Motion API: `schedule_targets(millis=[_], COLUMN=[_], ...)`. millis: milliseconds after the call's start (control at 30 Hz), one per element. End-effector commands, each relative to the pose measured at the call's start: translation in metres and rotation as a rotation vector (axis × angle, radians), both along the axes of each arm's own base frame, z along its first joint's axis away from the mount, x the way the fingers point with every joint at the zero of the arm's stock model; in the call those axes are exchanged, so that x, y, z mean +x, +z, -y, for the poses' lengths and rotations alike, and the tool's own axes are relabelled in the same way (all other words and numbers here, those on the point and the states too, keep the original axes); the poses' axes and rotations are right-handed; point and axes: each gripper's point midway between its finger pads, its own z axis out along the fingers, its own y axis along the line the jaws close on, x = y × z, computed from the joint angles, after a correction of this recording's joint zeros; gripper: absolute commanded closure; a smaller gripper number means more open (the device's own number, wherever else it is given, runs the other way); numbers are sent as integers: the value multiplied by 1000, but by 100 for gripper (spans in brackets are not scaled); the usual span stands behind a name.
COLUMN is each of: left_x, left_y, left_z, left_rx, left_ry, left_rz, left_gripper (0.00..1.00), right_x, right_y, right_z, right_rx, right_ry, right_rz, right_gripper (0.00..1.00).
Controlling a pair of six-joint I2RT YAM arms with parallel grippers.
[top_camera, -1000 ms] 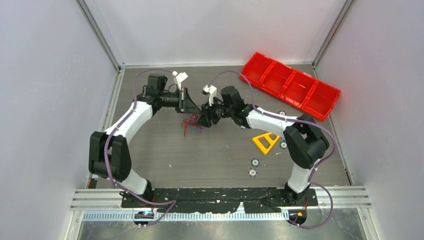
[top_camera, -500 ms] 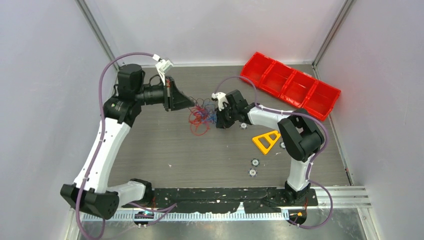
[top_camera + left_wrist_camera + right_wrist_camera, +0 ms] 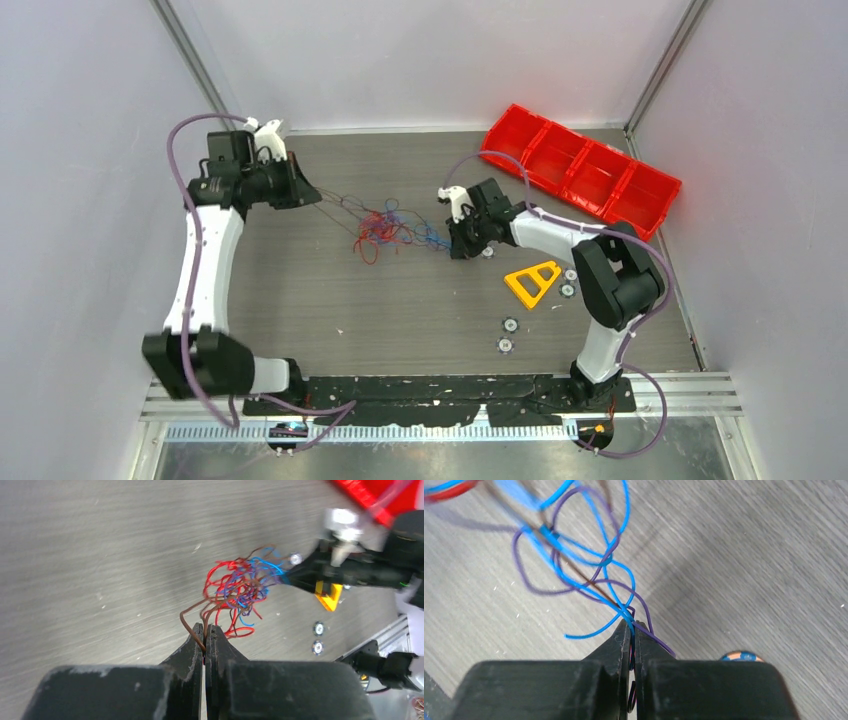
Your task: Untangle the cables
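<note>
I see two robot arms (image 3: 203, 262), one tangled clump of cables (image 3: 385, 228) and one red tray (image 3: 497, 131) with four compartments. I also count one yellow triangle (image 3: 530, 283) and at least four small round discs (image 3: 505, 345).

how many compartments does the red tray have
4, side by side in one row along the red tray at the far right: one at each end and two between. All are in plain view, none hidden.
</note>
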Motion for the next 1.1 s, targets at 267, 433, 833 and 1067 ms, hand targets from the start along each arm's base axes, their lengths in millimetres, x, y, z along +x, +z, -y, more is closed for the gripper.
schedule_targets(millis=[267,433,833,1067], left_x=[20,2,4,33], left_y=[-123,-120,-159,-215], left_z=[-7,-9,79,104], left_rx=[-67,-33,-156,-24], left_ry=[-141,-121,-161,-114], left_rz=[-358,-298,-274,-405], left_gripper=[49,1,17,19], right_x=[-48,-33,48,55], right_y=[65,88,63,29], right_z=[-14,-22,-69,-89], right_rx=[173,195,125,65], right_ry=[186,158,-39,-31], right_rz=[-44,3,48,33], right_gripper=[72,5,4,8])
